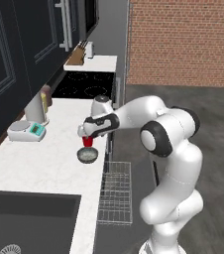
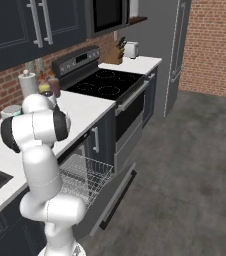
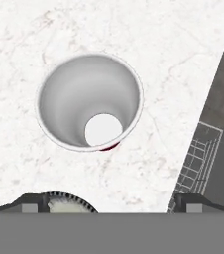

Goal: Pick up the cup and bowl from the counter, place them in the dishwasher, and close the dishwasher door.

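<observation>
Here, notes from beside the counter (image 1: 44, 163):

Gripper (image 1: 86, 133): pointing down, poised near the cup (image 1: 87, 142), off to its bowl side.
Fingers: spread wide; the hand view shows one tip (image 3: 32, 204) at each bottom corner and the bowl's rim between them. Holding nothing.
Cup: upright on the stone, ahead of the fingers, mouth up; from the hand it reads as a pale funnel with a sliver of red at the base.
Bowl (image 1: 87, 156): just beside the cup on the sink side, under the left-hand tip in the hand view. Close enough that a finger could clip it on descent, I judge.
Rack (image 1: 115, 192): slid out past the counter edge, beyond the other tip.
Door (image 2: 116, 196): dropped open beneath the rack, ready for loading.
Step, my guess: centring over the cup before lowering to grasp.
</observation>
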### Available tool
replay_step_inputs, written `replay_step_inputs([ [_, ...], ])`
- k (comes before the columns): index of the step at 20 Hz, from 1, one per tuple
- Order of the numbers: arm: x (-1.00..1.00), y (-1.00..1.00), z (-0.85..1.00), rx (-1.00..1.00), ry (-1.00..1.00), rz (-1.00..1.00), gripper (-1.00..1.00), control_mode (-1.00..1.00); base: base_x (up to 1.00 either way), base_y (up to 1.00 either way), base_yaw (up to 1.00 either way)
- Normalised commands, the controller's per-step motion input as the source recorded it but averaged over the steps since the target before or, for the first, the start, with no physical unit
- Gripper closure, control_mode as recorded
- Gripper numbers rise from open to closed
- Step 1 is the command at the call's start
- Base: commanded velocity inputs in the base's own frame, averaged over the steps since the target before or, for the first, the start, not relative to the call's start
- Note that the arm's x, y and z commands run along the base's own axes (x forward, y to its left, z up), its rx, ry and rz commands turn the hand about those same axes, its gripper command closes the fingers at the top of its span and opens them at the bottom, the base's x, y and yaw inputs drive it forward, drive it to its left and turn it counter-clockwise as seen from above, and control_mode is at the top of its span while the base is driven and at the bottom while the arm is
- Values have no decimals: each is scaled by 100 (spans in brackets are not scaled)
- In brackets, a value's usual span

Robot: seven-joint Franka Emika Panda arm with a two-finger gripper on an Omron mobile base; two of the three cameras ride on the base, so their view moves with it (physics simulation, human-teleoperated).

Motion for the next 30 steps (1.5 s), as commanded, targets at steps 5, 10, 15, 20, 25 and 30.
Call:
replay_step_inputs([
  [5,4,-1,51,3,-12,-9,-100,-100,0,0,0],
  [10,32,-6,40,16,0,-16,-100,-100,0,0,0],
  [15,40,0,2,16,14,-18,-100,-100,0,0,0],
  [20,15,0,-20,1,16,-11,-100,-100,0,0,0],
  [25,0,0,-8,0,10,-5,-100,-100,0,0,0],
  [30,0,0,-15,0,12,-2,-100,-100,0,0,0],
])
